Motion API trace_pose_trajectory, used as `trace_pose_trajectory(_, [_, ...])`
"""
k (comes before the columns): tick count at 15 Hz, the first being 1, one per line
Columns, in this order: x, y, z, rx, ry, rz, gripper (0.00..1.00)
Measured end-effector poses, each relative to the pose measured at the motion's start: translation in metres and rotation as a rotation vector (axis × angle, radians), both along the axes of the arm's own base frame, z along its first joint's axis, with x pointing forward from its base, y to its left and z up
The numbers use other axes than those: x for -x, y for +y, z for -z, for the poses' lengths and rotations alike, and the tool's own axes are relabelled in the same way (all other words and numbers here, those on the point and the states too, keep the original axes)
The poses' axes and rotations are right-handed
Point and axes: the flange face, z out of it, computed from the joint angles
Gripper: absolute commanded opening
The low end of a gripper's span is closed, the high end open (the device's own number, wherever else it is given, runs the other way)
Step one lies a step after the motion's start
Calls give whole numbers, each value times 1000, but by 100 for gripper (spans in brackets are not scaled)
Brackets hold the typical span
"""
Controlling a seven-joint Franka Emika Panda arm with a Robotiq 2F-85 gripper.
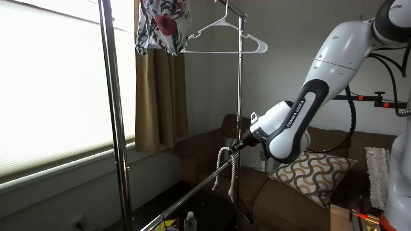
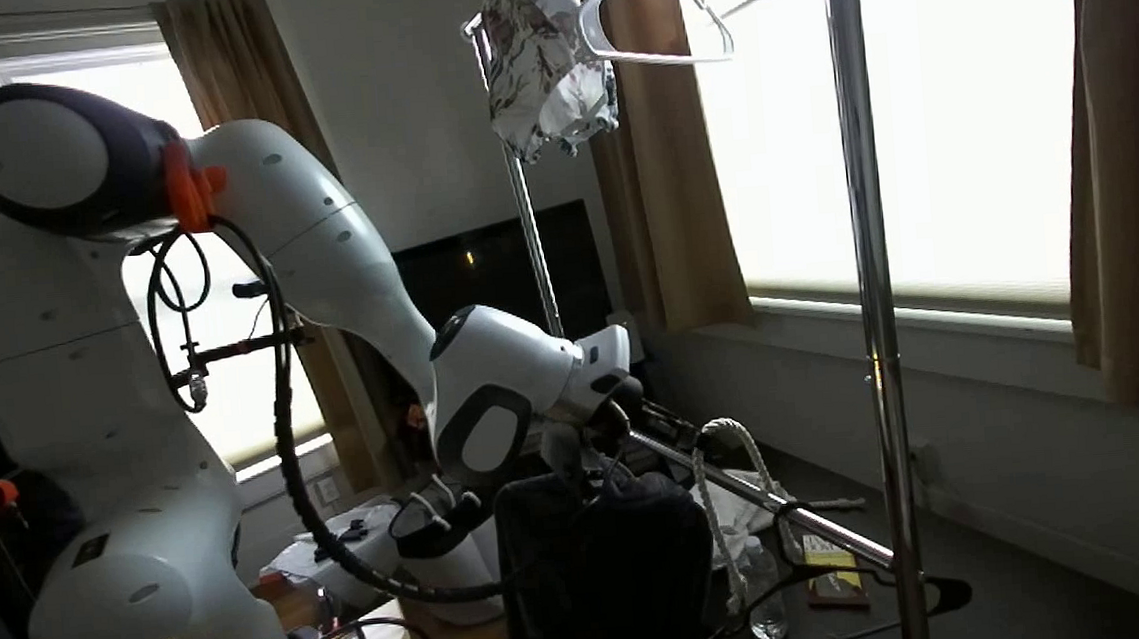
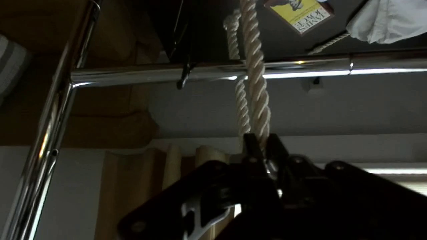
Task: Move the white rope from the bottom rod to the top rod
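Wrist view: we've got our gripper [image 3: 263, 141] pinched on the limp, twisted white rope [image 3: 257, 76], which drapes astride the bottom rod [image 3: 213, 71].

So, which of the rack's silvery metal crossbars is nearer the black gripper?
The lower crossbar, straddled by the twisted white rope; the upper crossbar runs far above the gripper.
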Motion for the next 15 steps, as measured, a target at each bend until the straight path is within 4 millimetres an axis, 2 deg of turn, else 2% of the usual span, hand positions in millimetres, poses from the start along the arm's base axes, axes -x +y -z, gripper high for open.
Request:
trace_pose_trajectory(3, [-2, -8, -2, -35, -10, 121, 3])
trace_pose_trajectory(6, [8, -28, 13, -86, 19, 297, 3])
trace_pose_trajectory(9, [22, -33, 33, -140, 38, 472, 3])
trace_pose_trajectory(11, [34, -30, 50, -177, 70, 584, 3])
trace_pose_trajectory(12, [41, -27, 59, -200, 94, 634, 11])
trace_pose_trajectory(13, [45, -17, 65, -232, 122, 664, 11])
trace_pose_trajectory(14, [47, -5, 68, -259, 139, 670, 3])
trace_pose_trajectory(15, [46, 4, 68, -271, 141, 666, 3])
